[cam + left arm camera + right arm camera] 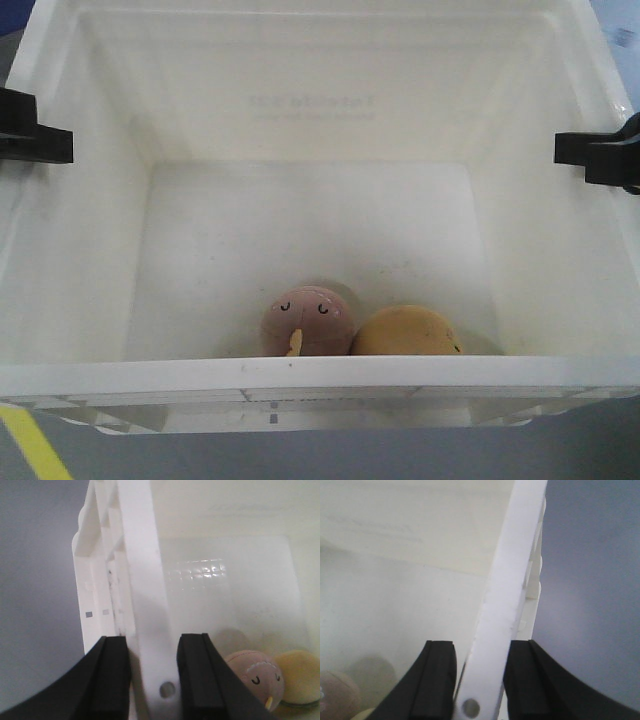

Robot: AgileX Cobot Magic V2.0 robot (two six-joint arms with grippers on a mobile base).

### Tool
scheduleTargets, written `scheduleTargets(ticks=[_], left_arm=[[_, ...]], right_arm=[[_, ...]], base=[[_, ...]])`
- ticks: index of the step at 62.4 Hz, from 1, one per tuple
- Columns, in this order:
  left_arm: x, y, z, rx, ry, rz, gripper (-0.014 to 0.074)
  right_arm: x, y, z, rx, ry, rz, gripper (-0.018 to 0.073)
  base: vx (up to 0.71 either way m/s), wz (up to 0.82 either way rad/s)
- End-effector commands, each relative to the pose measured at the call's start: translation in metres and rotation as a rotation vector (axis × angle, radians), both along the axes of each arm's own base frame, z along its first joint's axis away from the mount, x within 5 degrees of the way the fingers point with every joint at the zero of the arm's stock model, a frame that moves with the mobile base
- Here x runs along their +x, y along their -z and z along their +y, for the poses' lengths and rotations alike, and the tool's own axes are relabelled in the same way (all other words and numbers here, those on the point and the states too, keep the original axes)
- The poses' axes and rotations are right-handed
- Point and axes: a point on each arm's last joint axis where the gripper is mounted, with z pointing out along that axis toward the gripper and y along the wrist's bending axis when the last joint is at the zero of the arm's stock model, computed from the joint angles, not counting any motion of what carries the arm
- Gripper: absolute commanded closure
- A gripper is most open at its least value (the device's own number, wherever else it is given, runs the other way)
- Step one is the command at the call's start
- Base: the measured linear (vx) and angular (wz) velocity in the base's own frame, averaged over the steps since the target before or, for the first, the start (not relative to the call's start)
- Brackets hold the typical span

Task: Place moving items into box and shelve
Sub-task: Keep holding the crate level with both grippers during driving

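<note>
The white box (320,375) fills the front view, faint print showing through its far wall. Inside, against the near wall, lie the dusty pink ball (305,320) with closed eyes and a yellow nub, and the yellow-orange ball (405,332), touching each other. My left gripper (60,143) clamps the box's left rim (140,580), one finger on each side of it (154,680). My right gripper (575,150) clamps the right rim (512,580) the same way (480,680). Both balls show in the left wrist view, the pink one (255,677) and the yellow-orange one (300,672).
Grey floor shows below the box's near edge, with a strip of yellow tape (35,445) at the bottom left. Grey floor (35,605) also lies outside both side walls. A bit of blue (618,30) shows at the top right.
</note>
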Motion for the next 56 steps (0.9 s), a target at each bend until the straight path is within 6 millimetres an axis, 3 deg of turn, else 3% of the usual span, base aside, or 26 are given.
scheduleTargets(ticks=[1,56], left_arm=[[-0.0047,-0.0311,0.0002,-0.103,-0.004,-0.198,0.0600],[-0.0047,-0.0311,0.0002,-0.103,-0.004,-0.198,0.0600]], right_arm=[[-0.0016,-0.0271,-0.0006,0.047,0.015,-0.176,0.0565],[-0.0016,-0.0271,-0.0006,0.047,0.015,-0.176,0.0565]], base=[[-0.13,0.85],[-0.12,0.63]])
